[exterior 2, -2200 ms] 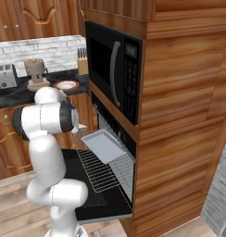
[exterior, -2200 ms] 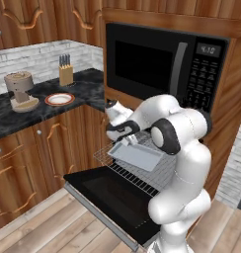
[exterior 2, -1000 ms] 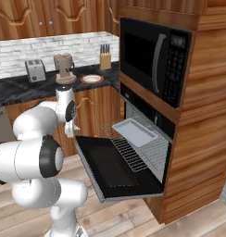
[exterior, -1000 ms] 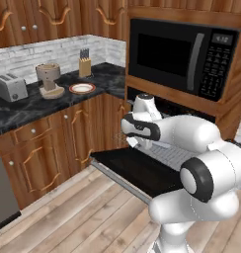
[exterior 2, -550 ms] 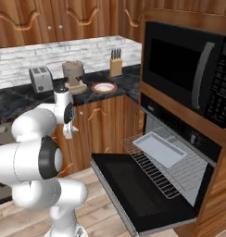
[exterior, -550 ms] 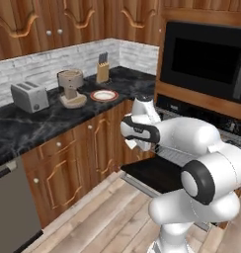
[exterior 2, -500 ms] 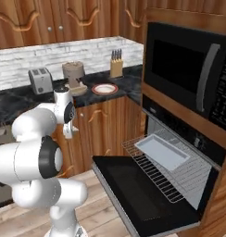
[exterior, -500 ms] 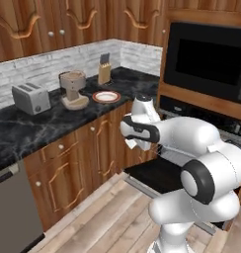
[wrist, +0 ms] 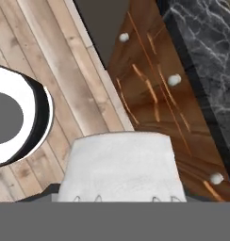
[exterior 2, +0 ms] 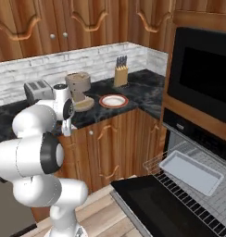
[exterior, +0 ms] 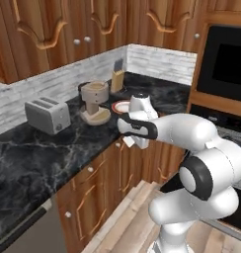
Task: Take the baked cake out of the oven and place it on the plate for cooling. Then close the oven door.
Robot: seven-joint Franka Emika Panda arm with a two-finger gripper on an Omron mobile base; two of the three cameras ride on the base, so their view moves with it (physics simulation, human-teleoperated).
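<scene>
Hanging off the counter (exterior: 33, 163) edge, just in front of the cabinet doors (exterior: 100, 190), the gripper (exterior: 128, 142) points down at the floor: the hand view looks at floorboards (wrist: 65, 80) and cabinet knobs (wrist: 174, 80). Can't tell if the jaws are apart, together or clamped. A small pale bit sits under the hand in the left base view, too small to call as finger or cake. I can't place the baked cake for sure. The tray (exterior 2: 191, 172) on the pulled-out rack (exterior 2: 216, 206) looks bare and the plate (exterior 2: 113, 100) looks bare too, so my guess is that it's in the fingers, carried low and close to the body to keep it steady. The plate sits on the counter past the coffee machine (exterior: 95, 99), near the knife block (exterior: 117, 79) and apart from the hand. The hand would need to lift over the counter edge and reach in beside that machine, with a risk of clipping it. The oven door (exterior 2: 156, 203) lies dropped flat and open below the oven (exterior 2: 196, 132), which fits leaving it until the cake is set down. The toaster (exterior: 46, 114) is well off to the side, out of the way.
</scene>
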